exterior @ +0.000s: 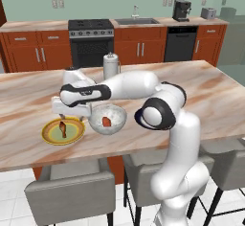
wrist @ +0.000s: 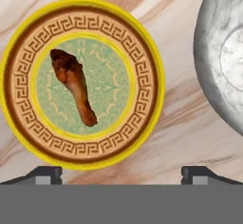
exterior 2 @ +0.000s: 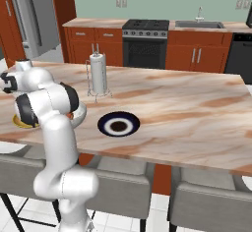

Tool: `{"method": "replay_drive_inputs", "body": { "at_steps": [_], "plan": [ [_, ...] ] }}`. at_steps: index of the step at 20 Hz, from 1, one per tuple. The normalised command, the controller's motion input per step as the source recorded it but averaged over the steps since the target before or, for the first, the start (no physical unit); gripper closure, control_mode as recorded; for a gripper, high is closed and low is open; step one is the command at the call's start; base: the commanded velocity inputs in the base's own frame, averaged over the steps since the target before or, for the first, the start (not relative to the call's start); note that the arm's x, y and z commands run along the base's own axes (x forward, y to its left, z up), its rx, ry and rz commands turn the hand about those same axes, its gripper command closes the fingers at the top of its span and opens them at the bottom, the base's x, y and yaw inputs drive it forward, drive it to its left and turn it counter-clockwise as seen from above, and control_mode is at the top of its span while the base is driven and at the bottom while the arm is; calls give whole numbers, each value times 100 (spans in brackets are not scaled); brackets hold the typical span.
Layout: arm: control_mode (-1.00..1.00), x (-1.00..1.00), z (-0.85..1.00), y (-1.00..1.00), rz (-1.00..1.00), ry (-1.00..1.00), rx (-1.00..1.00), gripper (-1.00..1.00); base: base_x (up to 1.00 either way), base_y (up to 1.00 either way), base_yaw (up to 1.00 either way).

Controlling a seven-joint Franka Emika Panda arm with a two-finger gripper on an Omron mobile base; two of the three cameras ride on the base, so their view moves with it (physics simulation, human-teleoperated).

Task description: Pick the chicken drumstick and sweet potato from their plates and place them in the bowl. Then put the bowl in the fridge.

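I hold my pincer wide open and empty above the yellow-rimmed, green-centred plate so its fingers can straddle the small brown chicken drumstick directly below, beside the speckled grey bowl already holding the orange-red sweet potato chunk.

A: State the contents of each dish.
B: The chicken drumstick lies on the yellow-rimmed plate. The sweet potato sits inside the bowl.
A: Gripper position?
B: The gripper is above the plate, jaws apart, holding nothing.
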Motion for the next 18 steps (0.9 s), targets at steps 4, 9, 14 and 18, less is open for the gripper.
{"method": "replay_drive_inputs", "body": {
  "at_steps": [4, 9, 14, 18],
  "plan": [
    [-100, 12, -21, 14, -16, -7, 0, -100, 0, 0, 0],
    [-100, 8, -21, 10, -13, -8, 0, -100, 0, 0, 0],
    [-100, 13, -10, 1, 0, 0, -2, -100, 0, 0, 0],
    [-100, 12, -14, 0, 0, 0, -3, -100, 0, 0, 0]
  ]
}}
